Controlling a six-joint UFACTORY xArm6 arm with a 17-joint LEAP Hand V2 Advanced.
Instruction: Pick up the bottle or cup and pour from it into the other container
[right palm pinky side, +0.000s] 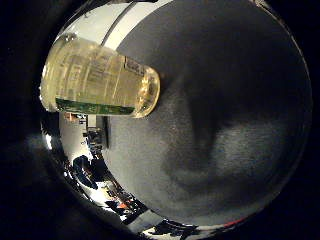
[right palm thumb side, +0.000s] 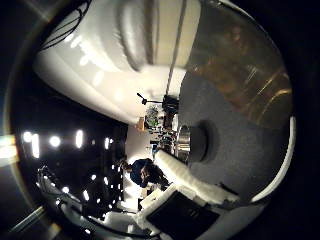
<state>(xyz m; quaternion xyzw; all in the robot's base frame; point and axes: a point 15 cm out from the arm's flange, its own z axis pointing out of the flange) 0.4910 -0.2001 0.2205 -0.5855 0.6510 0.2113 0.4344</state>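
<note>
A clear plastic cup (right palm pinky side: 100, 78) with a yellowish tint and a green band shows in the little finger side view. It is close to the palm and lies on its side in the picture, above a grey table top (right palm pinky side: 230, 120). In the thumb side view a grey metal-looking container (right palm thumb side: 190, 141) stands upright on the same grey table (right palm thumb side: 240, 150). A see-through brownish surface (right palm thumb side: 240, 65) fills the area close to the palm there. A white part of my hand (right palm thumb side: 195, 184) reaches in beside the metal container. Whether the hand grips the cup is not visible.
A soft shadow (right palm pinky side: 235, 150) falls on the grey table under the hand. Beyond the table's edge lies a dark room with bright lights (right palm thumb side: 55, 140), stands and equipment (right palm thumb side: 150, 120).
</note>
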